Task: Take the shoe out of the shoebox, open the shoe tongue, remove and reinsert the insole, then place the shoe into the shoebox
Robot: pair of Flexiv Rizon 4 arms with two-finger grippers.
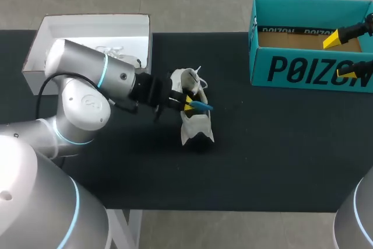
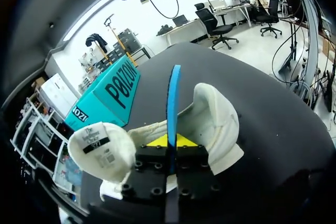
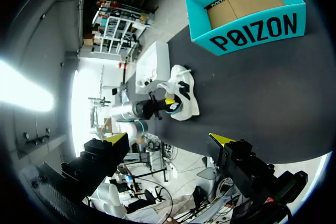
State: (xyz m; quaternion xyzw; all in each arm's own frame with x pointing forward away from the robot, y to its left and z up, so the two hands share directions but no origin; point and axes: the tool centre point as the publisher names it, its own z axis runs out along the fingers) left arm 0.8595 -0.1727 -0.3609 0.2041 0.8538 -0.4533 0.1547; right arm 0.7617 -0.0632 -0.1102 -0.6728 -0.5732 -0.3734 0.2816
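At the middle of the black table (image 1: pixel 280 155), nearest, lies the white shoe (image 1: pixel 197 125), its tongue turned out with the label showing; at its ten o'clock the left gripper (image 1: pixel 187 104) is clamped on the blue insole (image 1: pixel 203 107), held edge-on over the shoe; farther back at ten o'clock sits a white box (image 1: pixel 93 20); at two o'clock stands the teal shoebox (image 1: pixel 303 71), open, the right gripper (image 1: pixel 344 56) at its right end, fingers well apart.
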